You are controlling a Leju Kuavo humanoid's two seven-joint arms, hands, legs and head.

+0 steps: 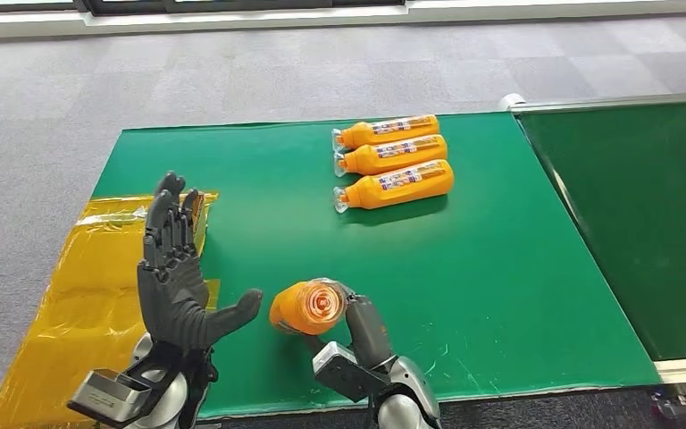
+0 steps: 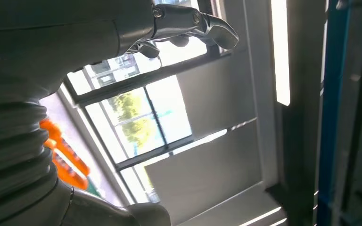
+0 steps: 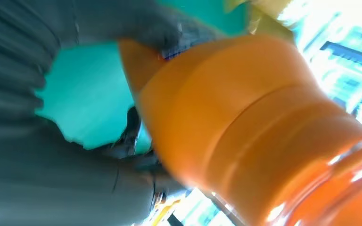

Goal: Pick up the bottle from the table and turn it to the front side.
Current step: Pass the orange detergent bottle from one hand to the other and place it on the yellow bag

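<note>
Orange bottle (image 1: 309,307) held in right hand (image 1: 362,332), lifted off green table (image 1: 500,268), near front edge. Tipped w/ round end toward head cam, body pointing away. Fingers (image 1: 366,322) wrap right side. Right wrist view: orange plastic body (image 3: 226,127) close up, blurred, ridged neck; label not readable.

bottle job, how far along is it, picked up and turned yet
Pickup looks done: the right hand grips the orange bottle off the green table, its end facing the head camera. The left hand is raised beside it, fingers apart, empty. Left: the turn, since its label isn't visible. Three bottles lie label up.
</note>
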